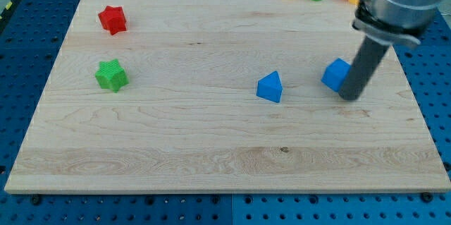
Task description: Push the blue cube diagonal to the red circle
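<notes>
Blue cube [336, 74] touching my tip [350, 96].

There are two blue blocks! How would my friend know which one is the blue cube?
Start at the big wooden board and follow the dark rod coming down on the view's right. The blue cube sits right against my tip, on its left side. The other blue block, further towards the view's left, has a pointed, triangle-like top and stands alone mid-board.
</notes>
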Available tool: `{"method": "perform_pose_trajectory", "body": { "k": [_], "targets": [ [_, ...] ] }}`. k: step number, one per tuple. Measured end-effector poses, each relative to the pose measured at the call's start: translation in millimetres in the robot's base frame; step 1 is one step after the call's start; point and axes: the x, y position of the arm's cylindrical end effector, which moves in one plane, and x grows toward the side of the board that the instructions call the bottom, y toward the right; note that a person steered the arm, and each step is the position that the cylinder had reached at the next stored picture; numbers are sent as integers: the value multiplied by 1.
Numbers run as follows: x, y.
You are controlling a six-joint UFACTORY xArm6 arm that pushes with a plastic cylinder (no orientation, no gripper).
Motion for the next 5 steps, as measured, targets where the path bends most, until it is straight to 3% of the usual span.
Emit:
{"method": "perform_pose_trajectory", "body": {
  "k": [1, 2, 3, 4, 5],
  "targets": [
    [-70, 32],
    [-62, 30],
    [-10, 28],
    [14, -1],
    [-35, -17]
  ]
}}
